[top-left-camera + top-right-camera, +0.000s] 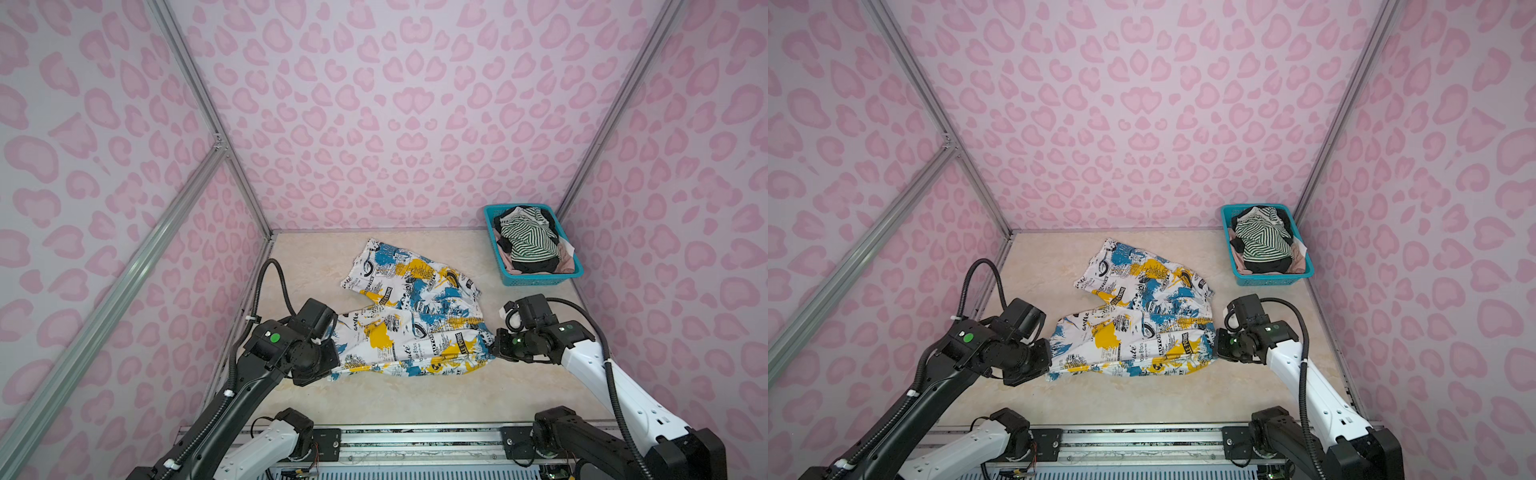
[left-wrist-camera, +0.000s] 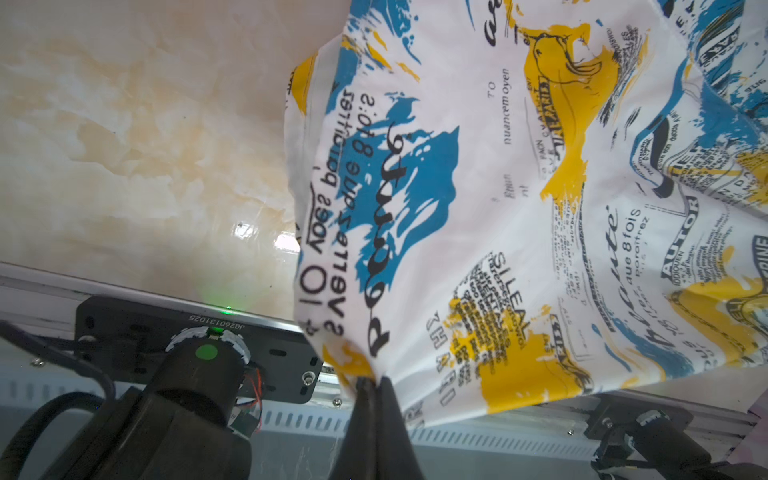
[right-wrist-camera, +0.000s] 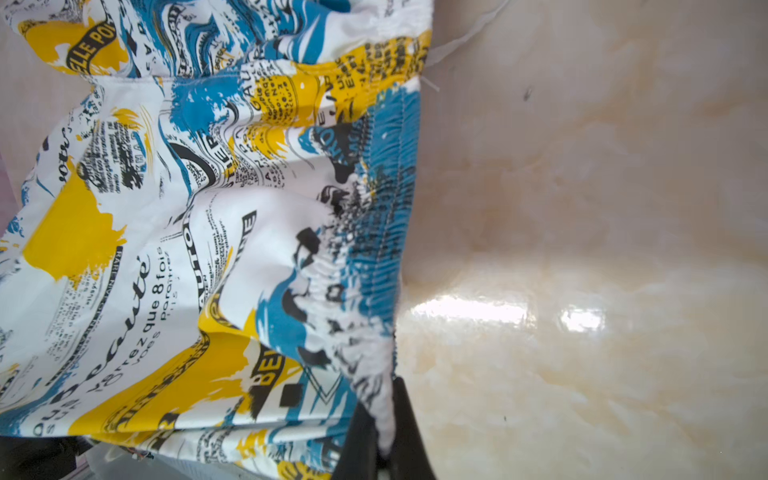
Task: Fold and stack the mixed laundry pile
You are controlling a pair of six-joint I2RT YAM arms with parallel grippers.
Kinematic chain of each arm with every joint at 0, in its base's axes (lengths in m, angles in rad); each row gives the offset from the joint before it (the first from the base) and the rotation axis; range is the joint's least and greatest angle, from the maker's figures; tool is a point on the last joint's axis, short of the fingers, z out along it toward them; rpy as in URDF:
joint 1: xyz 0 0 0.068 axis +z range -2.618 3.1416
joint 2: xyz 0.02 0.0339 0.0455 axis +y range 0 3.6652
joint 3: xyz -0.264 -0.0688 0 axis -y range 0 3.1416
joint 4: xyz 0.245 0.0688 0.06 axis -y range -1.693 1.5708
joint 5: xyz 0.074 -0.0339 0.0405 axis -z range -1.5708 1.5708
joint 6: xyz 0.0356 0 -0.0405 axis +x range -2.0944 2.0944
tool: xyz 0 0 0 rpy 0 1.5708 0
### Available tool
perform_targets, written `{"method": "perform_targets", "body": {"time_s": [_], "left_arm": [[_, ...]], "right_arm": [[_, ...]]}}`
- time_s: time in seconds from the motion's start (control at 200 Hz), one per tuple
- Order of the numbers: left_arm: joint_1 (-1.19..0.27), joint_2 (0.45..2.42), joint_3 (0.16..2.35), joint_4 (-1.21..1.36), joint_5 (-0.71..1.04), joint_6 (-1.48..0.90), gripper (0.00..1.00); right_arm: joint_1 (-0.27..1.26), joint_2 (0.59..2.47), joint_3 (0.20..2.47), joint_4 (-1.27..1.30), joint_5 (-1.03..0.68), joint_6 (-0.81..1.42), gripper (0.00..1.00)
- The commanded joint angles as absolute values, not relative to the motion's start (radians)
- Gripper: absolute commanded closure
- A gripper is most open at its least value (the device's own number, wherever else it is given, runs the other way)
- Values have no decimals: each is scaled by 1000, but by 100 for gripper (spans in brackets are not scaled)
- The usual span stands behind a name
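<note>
Both top views: unfolded garment [image 1: 411, 328] is pinched by left claw [image 1: 332, 359] and right claw [image 1: 495, 345]; pile [image 1: 530, 243] is left in basket [image 1: 540, 281].

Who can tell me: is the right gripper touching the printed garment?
Touching. The right wrist view shows the right gripper shut on the gathered edge of the printed garment.

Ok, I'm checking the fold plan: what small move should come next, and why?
Probably raise both ends slightly and draw them apart. The left jaws and right jaws are each shut on an end of the white garment with blue and yellow splashes, whose near part is wrinkled and far part lies askew.
</note>
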State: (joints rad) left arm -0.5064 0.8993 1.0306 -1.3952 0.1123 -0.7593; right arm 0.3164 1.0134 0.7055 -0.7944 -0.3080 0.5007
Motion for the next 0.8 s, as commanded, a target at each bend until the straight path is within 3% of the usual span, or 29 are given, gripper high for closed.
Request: {"method": "perform_targets", "body": {"time_s": [0.0, 0.325, 0.445, 0.54, 0.795], "left_arm": [[-505, 854, 1076, -1618, -8, -793, 98], [-505, 911, 1320, -1654, -61, -763, 98], [-498, 1023, 1419, -1560, -132, -684, 98], [-467, 1151, 1521, -1447, -134, -610, 98], [-296, 1501, 1835, -1240, 21, -431, 98]], "right_arm": [[345, 989, 680, -884, -217, 507, 100], [598, 1040, 779, -1003, -276, 524, 100], [566, 1001, 811, -946, -261, 552, 100], [480, 1025, 819, -875, -347, 556, 100], [346, 1172, 855, -731, -502, 542, 100]]}}
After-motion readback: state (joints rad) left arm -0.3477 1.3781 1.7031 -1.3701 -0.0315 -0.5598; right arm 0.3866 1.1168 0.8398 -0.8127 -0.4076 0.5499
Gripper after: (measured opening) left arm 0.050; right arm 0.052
